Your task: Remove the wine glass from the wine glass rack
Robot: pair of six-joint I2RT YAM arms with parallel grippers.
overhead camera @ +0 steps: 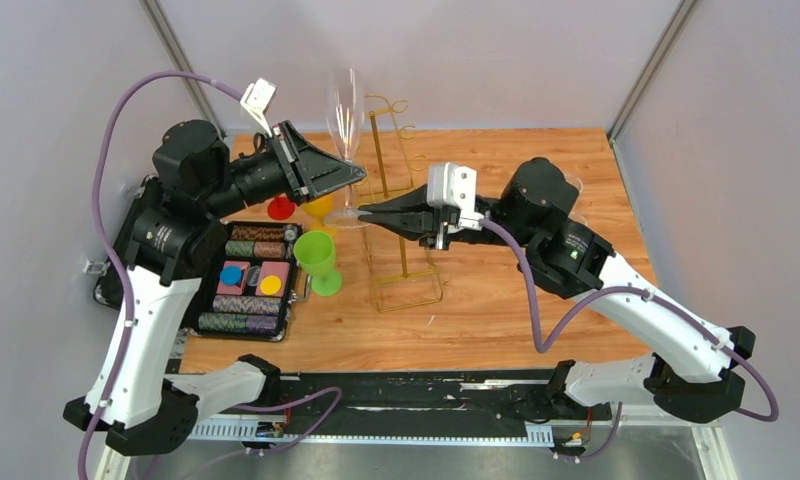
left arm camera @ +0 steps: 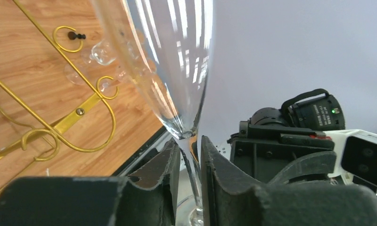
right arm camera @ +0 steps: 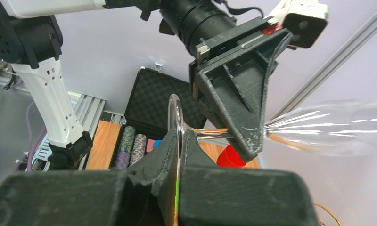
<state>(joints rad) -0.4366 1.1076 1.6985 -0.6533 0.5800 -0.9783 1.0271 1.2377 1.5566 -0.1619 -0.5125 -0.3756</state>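
The wine glass (overhead camera: 344, 115) is held well tilted in the air over the far left part of the table (overhead camera: 548, 139). Its bowl leans toward the far side, so its long axis runs at a slant to the post of the wine glass rack (overhead camera: 380, 150), which is just beside it on the right. I cannot tell from these views if the glass is fully clear of the rack's curled arms.

The right gripper (overhead camera: 368, 212) is clamped together on the thin edge of the foot (right arm camera: 174, 117). The left gripper (overhead camera: 354, 178) comes from the left at the stem (left arm camera: 192, 160), a little above the foot. One of its fingers (left arm camera: 165, 174) stands on each side of the stem with very little room, but I cannot tell if they already press it.

Both arms are at the glass, the left higher and the right lower. I think the next move should take the glass to the left, away from the post, and keep it steady.
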